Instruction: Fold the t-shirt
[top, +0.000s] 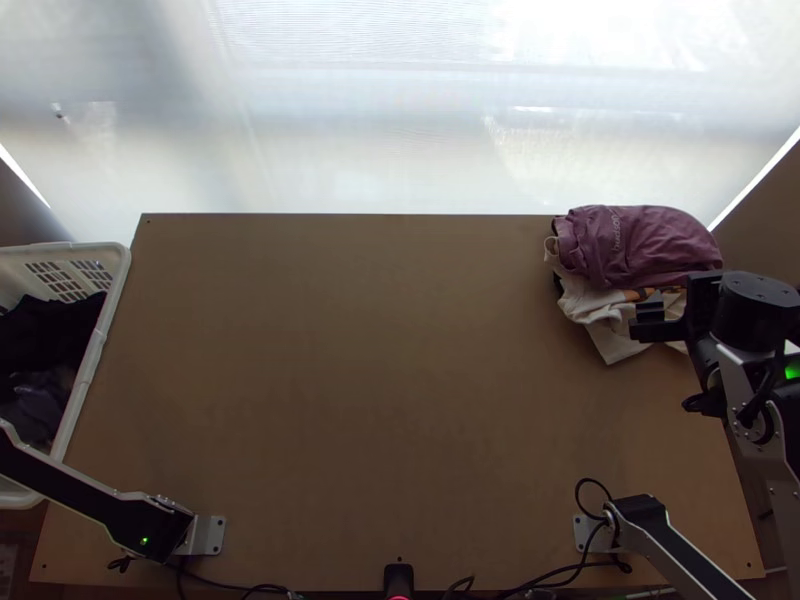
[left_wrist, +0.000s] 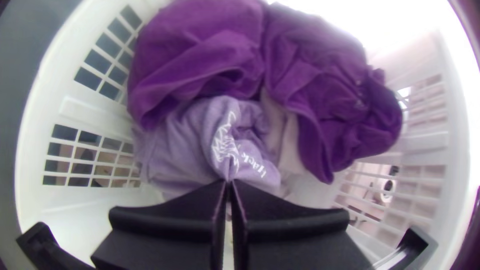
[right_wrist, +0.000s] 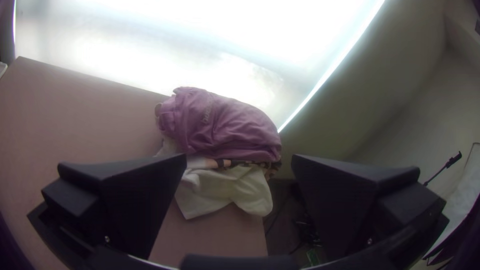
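Clearly, the nearer hand is the left one (left_wrist: 230, 184), inside the white laundry basket (top: 116, 280) at the left of the bench (top: 400, 350). Its fingers are closed together, apparently on a small pinch of the lavender t-shirt (left_wrist: 187, 137), which lies right at the fingertips, its folds drawn toward them. The bulk of the shirt rests bunched in the basket, touching the deep-purple garments (left_wrist: 195, 55). Being so crumpled, it shows no long axis that I can trust; the white print (left_wrist: 222, 135) runs along a ridge that leads to the tips, but which way collar and hem point I cannot tell. What matters next, I judge, is that the bench lies to the right of the shirt, across the basket's rim: the lift should go up first, then right, or cloth may snag on the rim or pull a purple garment along. Well apart at the right, the right hand (top: 648, 316) is spread open high above the mauve garment (top: 640, 245) and cream garment (top: 610, 320) piled at the bench's far right corner, too distant to help with this lift.
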